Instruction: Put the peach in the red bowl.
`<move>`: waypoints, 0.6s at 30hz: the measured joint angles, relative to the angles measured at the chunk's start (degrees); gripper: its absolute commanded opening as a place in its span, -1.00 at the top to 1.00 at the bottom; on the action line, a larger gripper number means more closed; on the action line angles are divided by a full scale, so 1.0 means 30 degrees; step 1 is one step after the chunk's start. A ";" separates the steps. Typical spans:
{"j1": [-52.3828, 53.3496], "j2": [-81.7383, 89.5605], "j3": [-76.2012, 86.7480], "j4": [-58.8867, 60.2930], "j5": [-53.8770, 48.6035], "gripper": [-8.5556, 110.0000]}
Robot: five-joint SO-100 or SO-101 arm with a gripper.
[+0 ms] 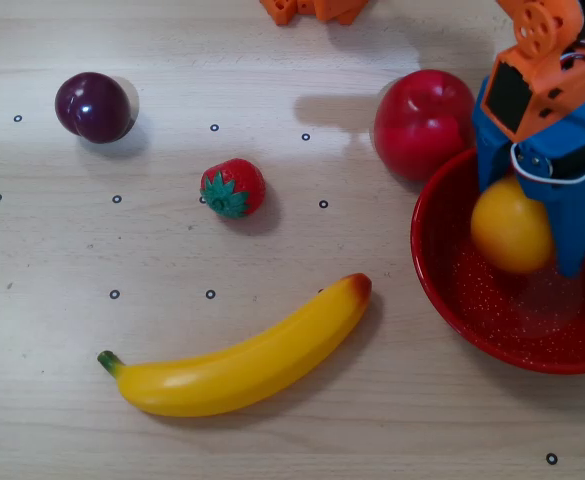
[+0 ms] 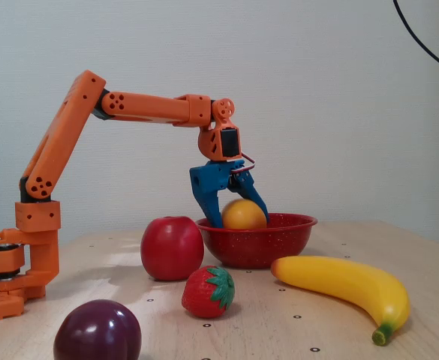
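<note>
overhead and fixed views: my claw point(image 1: 532, 235) is closed around the peach point(image 1: 508, 232), holding it over the red bowl point(image 1: 442, 285), just above the rim in the fixed view. i judge this height lets the peach drop inside. the apple point(image 1: 422, 122) sits just beside the bowl.

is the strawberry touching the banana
No, in the overhead view the strawberry lies apart from the banana, with bare table between them.
</note>
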 measured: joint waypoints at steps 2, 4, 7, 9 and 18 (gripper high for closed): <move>0.0000 0.0029 -0.0176 -0.0059 0.0146 0.02; 0.0000 0.0029 -0.0176 -0.0146 0.0176 0.01; 0.0000 0.0029 -0.0176 -0.0293 0.0205 0.24; 0.0000 0.0029 -0.0176 -0.0410 0.0205 0.38; -0.1055 0.4424 0.0000 -0.0527 0.0176 0.85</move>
